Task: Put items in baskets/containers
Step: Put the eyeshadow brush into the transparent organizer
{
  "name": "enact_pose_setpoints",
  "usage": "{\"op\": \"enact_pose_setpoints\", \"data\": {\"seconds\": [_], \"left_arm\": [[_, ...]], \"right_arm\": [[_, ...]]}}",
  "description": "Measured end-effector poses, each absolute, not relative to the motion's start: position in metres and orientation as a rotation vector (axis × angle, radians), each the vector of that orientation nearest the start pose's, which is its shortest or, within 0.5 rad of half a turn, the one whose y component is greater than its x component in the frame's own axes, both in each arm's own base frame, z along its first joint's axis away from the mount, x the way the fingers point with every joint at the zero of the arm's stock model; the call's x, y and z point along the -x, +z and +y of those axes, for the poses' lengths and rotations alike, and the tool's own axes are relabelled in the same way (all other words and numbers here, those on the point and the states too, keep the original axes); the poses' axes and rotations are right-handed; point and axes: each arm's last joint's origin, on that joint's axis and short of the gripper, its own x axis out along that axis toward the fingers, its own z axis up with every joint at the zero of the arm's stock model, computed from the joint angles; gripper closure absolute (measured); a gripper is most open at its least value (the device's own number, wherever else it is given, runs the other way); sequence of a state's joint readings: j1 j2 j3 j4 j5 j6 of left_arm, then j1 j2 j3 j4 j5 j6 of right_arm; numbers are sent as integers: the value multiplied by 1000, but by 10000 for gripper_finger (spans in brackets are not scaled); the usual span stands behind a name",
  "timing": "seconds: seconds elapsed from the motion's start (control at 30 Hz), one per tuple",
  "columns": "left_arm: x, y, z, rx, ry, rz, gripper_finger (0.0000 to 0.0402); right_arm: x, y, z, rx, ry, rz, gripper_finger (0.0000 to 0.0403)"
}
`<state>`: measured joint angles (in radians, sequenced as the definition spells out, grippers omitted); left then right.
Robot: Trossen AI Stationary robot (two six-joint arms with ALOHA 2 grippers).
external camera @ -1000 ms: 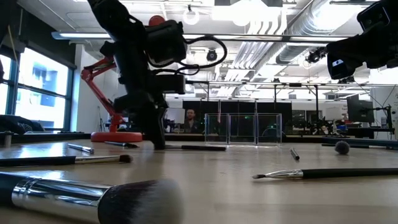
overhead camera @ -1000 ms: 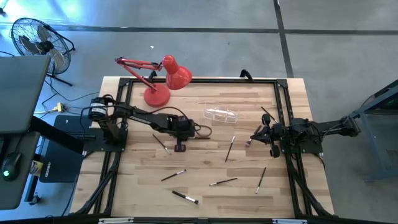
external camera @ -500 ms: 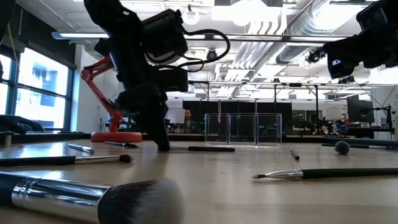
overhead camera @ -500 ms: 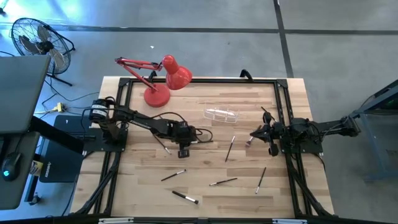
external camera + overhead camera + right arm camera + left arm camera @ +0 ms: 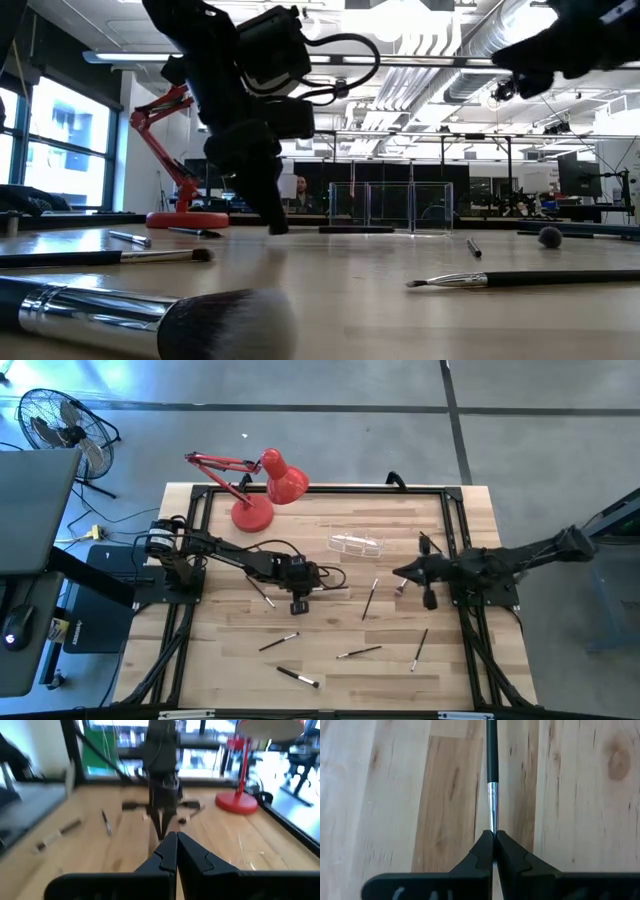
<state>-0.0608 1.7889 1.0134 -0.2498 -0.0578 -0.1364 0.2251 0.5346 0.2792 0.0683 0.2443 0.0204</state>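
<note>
Left gripper (image 5: 494, 836) moved toward table middle, now pinching brush (image 5: 492, 775) at ferrule. Right gripper (image 5: 173, 840) closed, empty, lifted. Handover to right gripper next.

On the worktop (image 5: 330, 670), the left pincer (image 5: 298, 606) sits below-left of the clear holder (image 5: 356, 544), the right pincer (image 5: 400, 572) just right of it, brushes (image 5: 369, 599) scattered below.
</note>
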Motion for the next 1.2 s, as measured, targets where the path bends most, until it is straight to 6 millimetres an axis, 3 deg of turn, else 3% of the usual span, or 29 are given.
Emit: {"op": "enact_pose_setpoints", "data": {"seconds": [0.3,0.5,0.7,0.87,1.2], "left_arm": [[-345,152,-20,73,51,1003,400],[-345,152,-21,131,35,1005,400],[-345,153,-22,180,17,1004,400],[-346,153,-22,256,56,1000,400],[-350,156,-24,418,46,968,401]], "right_arm": [[-209,227,39,107,-83,624,403],[-258,218,50,201,-70,868,399],[-304,202,59,265,-112,989,375],[-325,181,66,286,-115,1044,342],[-336,158,76,359,-217,1016,271]]}}
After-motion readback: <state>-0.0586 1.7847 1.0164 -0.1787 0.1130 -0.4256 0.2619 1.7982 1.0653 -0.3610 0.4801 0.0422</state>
